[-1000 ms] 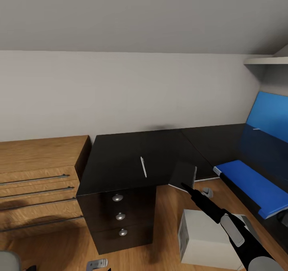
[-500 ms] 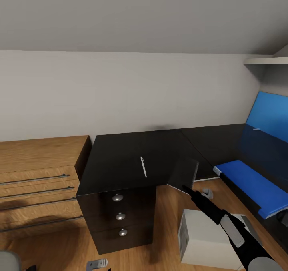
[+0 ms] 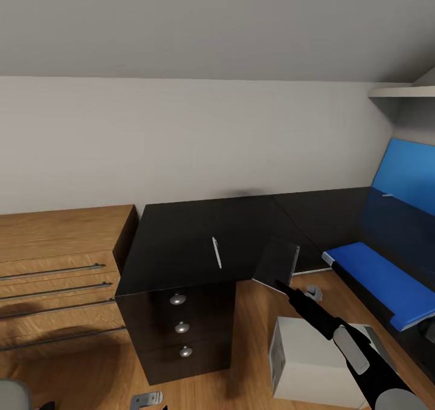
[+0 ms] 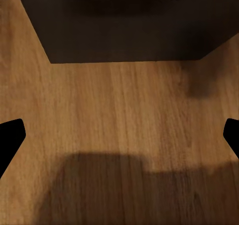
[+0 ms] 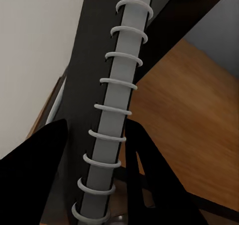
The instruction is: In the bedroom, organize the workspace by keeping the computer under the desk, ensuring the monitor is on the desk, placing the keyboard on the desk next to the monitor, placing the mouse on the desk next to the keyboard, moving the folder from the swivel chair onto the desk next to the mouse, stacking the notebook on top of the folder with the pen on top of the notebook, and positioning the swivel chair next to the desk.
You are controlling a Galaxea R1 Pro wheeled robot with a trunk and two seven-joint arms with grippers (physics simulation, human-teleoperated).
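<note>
Right gripper (image 3: 281, 285), fingers clamped on the thin spiral-bound grey notebook (image 3: 277, 262), holds it tilted off the black L-shaped counter (image 3: 181, 240); left fingers spread, empty. Bright blue folder (image 3: 383, 280) placed (stacking outstanding).

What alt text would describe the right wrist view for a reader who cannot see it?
The right gripper is shut on the notebook, seen edge-on, its grey spine with white spiral rings running up between the two black fingers. Behind it are the wooden floor and a pale wall.
</note>
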